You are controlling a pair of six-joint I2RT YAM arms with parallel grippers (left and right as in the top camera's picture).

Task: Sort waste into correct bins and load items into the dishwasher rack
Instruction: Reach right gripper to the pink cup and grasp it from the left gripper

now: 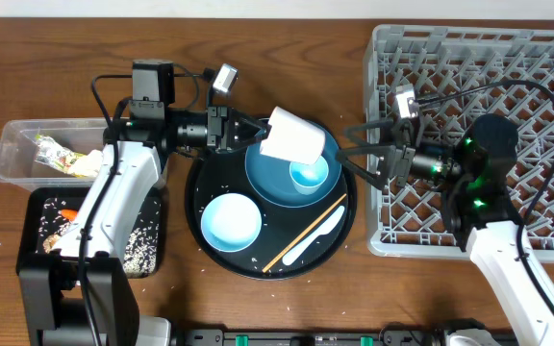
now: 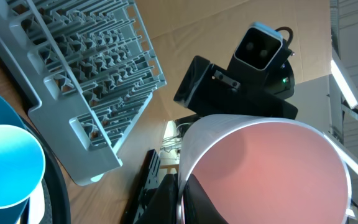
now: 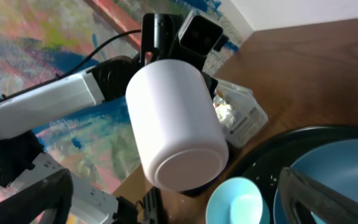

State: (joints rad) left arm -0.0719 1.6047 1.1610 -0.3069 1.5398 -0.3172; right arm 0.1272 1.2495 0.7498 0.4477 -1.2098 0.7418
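Two bins (a clear tub [image 1: 12, 159] and a flat black tray [image 1: 37, 204]) are placed at far left. The pink cup [image 1: 292, 136] is clamped by the left gripper [image 1: 258, 136] and held tilted above the blue plate [image 1: 269, 178]. The right gripper [image 1: 356, 157] is spread wide, empty, beside the rack [image 1: 508, 86].

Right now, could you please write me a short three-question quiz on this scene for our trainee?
1. True or false: the left gripper is shut on the pale pink cup.
2. Multiple choice: the light blue cup stands on A) the dark-blue plate, B) the dishwasher rack, C) the clear tub.
3. Fill in: the jaws of the right gripper are ____.
Key: 1 true; 2 A; 3 open.
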